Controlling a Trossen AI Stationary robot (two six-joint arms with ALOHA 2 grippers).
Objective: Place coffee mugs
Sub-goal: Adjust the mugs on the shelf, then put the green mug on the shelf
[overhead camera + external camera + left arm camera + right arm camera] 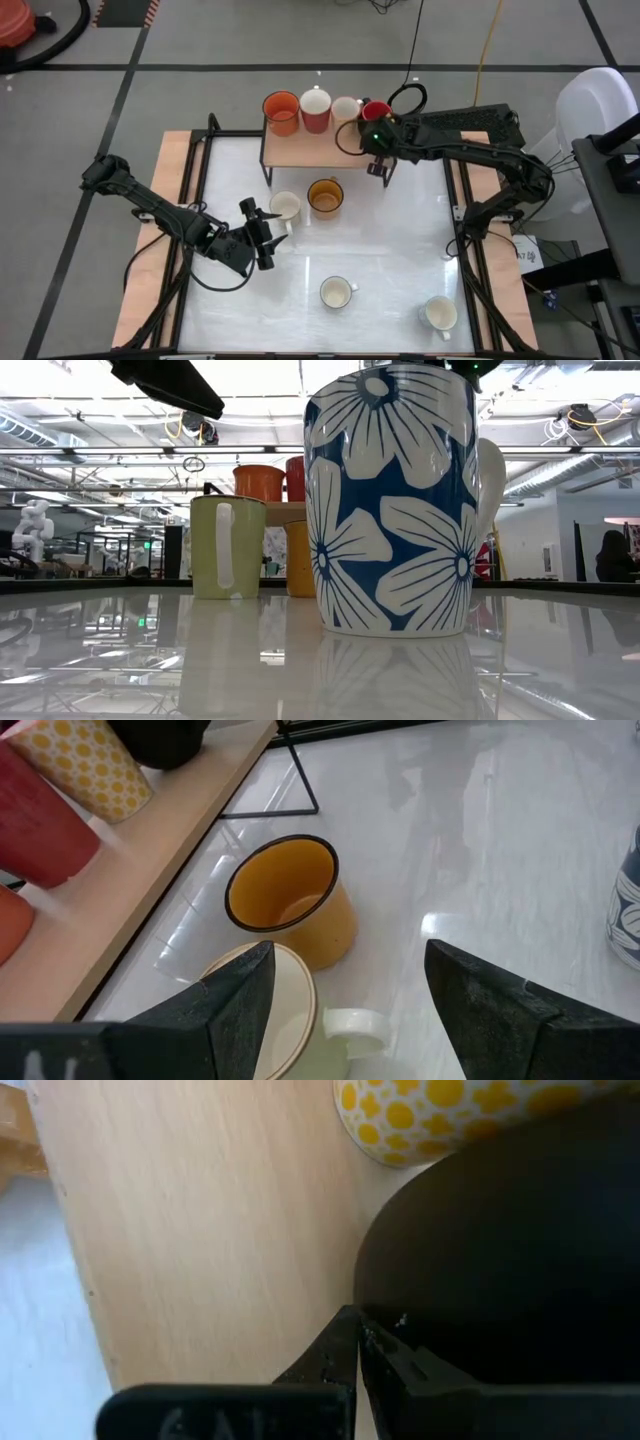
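The left arm reaches in low from the table's left side, elbow bent, its gripper [268, 238] lying just beside a cream mug [285, 207]; the jaws stand apart, one finger [240, 1005] covering part of that mug's rim in the left wrist view, holding nothing. The right arm stretches across from the right edge to the wooden shelf [310, 150] at the table's far side, its gripper [378, 172] over the shelf's right end with jaws together, empty, beside a dark mug [520, 1260]. On the shelf stand an orange mug [281, 111], a red mug [315, 108], a yellow-dotted mug [345, 110] and a red-rimmed mug [376, 110]. An amber mug [325, 196] sits on the table [400, 260] just right of the cream one; two white mugs [336, 292] rest near the front edge. The low view and the left wrist view show the blue flower pattern on the nearest mug [395, 500]; the right wrist view alone shows the jaw tips pressed together over the shelf wood.
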